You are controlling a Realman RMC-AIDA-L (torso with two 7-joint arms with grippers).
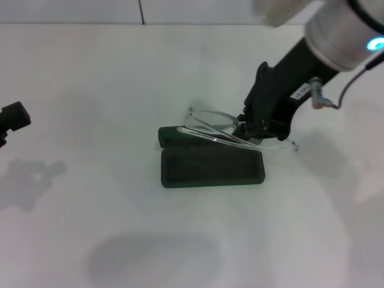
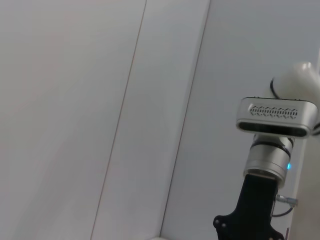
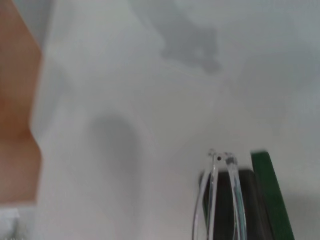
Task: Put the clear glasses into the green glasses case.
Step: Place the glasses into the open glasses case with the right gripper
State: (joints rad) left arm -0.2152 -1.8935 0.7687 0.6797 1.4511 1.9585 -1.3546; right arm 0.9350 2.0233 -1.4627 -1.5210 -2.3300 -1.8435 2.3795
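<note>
The green glasses case [image 1: 213,169] lies open in the middle of the white table, its dark lining facing up. The clear glasses [image 1: 211,123] hang tilted over the case's far edge, with the long thin arms folded across. My right gripper [image 1: 255,128] comes down from the upper right and is shut on the glasses at their middle. In the right wrist view the folded clear arms [image 3: 220,200] run in front of the case's dark lining. My left gripper [image 1: 13,117] moves slowly at the far left edge.
A white table [image 1: 90,78] spreads around the case, meeting a pale wall at the back. The left wrist view looks at that wall and shows the right arm [image 2: 267,165] far off. An orange-brown surface [image 3: 17,100] lies beyond the table's edge.
</note>
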